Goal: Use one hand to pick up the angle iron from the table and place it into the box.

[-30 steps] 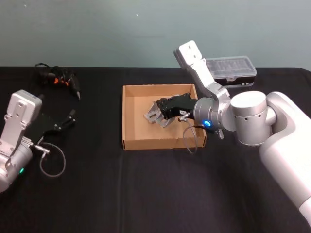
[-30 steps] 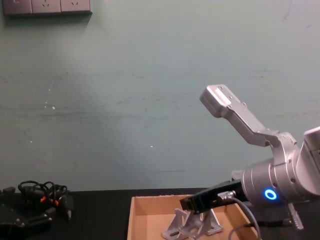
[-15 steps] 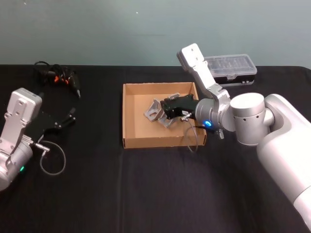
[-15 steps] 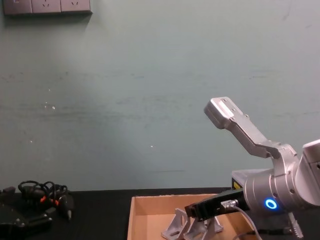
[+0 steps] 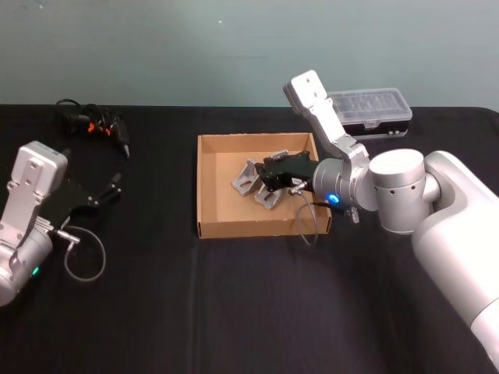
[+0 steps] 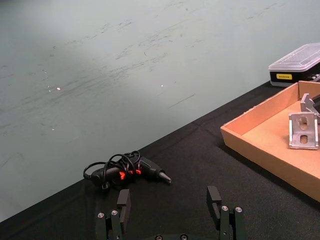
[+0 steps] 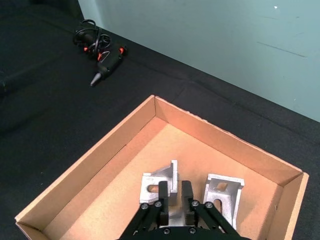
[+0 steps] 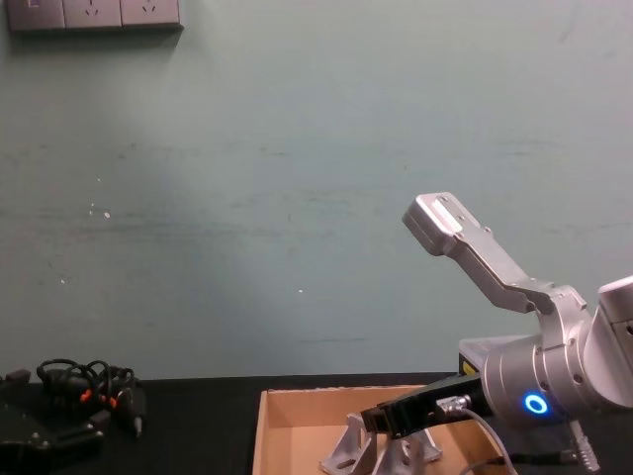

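On the black bench (image 5: pixel 234 312) the cardboard box (image 5: pixel 210 187) holds three angle irons: one (image 7: pixel 161 182) pinched by the right gripper (image 7: pixel 172 192) inside the box, another (image 7: pixel 223 192) just to its right, partly hidden behind the gripper. The left gripper (image 6: pixel 170 205), fingers spread, rests at the bench's left.

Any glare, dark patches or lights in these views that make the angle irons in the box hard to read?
Head view: the angle irons read clearly against the tan box, though the right tool covers part of one. Right wrist view: even light, slots visible. Chest view: a blue ring light glows on the right arm, and the frame's lower edge crops the box.
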Motion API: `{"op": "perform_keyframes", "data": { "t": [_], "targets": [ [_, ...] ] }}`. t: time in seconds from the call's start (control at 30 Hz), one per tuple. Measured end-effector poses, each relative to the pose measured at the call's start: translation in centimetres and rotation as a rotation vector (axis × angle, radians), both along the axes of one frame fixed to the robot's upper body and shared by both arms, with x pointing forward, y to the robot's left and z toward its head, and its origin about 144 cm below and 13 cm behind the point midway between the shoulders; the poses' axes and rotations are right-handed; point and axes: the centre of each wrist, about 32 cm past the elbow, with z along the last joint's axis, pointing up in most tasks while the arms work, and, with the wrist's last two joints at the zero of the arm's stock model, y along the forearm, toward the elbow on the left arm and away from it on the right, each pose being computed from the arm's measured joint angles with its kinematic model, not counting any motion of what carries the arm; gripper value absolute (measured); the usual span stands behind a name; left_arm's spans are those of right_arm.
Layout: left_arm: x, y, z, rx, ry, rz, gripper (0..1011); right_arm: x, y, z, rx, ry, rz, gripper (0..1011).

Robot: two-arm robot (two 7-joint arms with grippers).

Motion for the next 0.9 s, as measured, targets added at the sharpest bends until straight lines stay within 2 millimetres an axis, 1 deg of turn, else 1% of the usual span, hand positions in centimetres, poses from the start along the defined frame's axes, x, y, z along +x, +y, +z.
{"op": "perform_keyframes", "data": {
  "t": [0.07, 0.13, 0.17, 0.3, 0.37, 0.4, 0.43, 0.47, 0.5, 0.53, 0.57, 0.6, 0.63, 0.67, 0.7, 0.73, 0.87, 0.9],
  "targets": [
    [0.00, 0.00, 0.00, 0.000, 0.000, 0.000, 1000, -0.01, 0.01, 0.01, 0.000, 0.000, 0.000, 222],
    [0.00, 0.00, 0.00, 0.000, 0.000, 0.000, 1000, -0.01, 0.01, 0.01, 0.000, 0.000, 0.000, 251],
    [0.00, 0.00, 0.00, 0.000, 0.000, 0.000, 1000, -0.02, 0.01, 0.01, -0.001, 0.000, 0.000, 295],
    [0.00, 0.00, 0.00, 0.000, 0.000, 0.000, 1000, -0.03, 0.01, 0.01, -0.001, 0.000, 0.000, 410],
    [0.00, 0.00, 0.00, 0.000, 0.000, 0.000, 1000, -0.04, 0.01, 0.00, -0.001, 0.000, 0.000, 494],
    [0.00, 0.00, 0.00, 0.000, 0.000, 0.000, 1000, -0.04, 0.01, 0.00, -0.001, 0.001, 0.000, 514],
    [0.00, 0.00, 0.00, 0.000, 0.000, 0.000, 1000, -0.04, 0.01, 0.00, -0.001, 0.001, 0.000, 557],
    [0.00, 0.00, 0.00, 0.000, 0.000, 0.000, 1000, -0.04, 0.00, 0.00, -0.001, 0.001, 0.000, 586],
    [0.00, 0.00, 0.00, 0.000, 0.000, 0.000, 1000, -0.05, 0.00, 0.00, -0.001, 0.001, 0.000, 586],
    [0.00, 0.00, 0.00, 0.000, 0.000, 0.000, 1000, -0.05, 0.01, 0.00, -0.001, 0.001, 0.000, 634],
    [0.00, 0.00, 0.00, 0.000, 0.000, 0.000, 1000, -0.05, 0.01, 0.00, -0.001, 0.001, 0.000, 657],
    [0.00, 0.00, 0.00, 0.000, 0.000, 0.000, 1000, -0.05, 0.01, 0.00, -0.001, 0.001, 0.000, 715],
    [0.00, 0.00, 0.00, 0.000, 0.000, 0.000, 1000, -0.05, 0.01, 0.00, -0.001, 0.001, 0.000, 729],
    [0.00, 0.00, 0.00, 0.000, 0.000, 0.000, 1000, -0.05, 0.01, 0.01, -0.001, 0.001, 0.000, 772],
    [0.00, 0.00, 0.00, 0.000, 0.000, 0.000, 1000, -0.05, 0.02, 0.01, -0.001, 0.000, 0.000, 772],
    [0.00, 0.00, 0.00, 0.000, 0.000, 0.000, 1000, -0.06, 0.02, 0.01, -0.001, 0.000, 0.000, 826],
    [0.00, 0.00, 0.00, 0.000, 0.000, 0.000, 1000, -0.27, 0.02, 0.05, 0.004, -0.006, 0.003, 946],
    [0.00, 0.00, 0.00, 0.000, 0.000, 0.000, 1000, -0.34, -0.02, 0.08, 0.006, -0.009, 0.003, 954]
  ]
}}
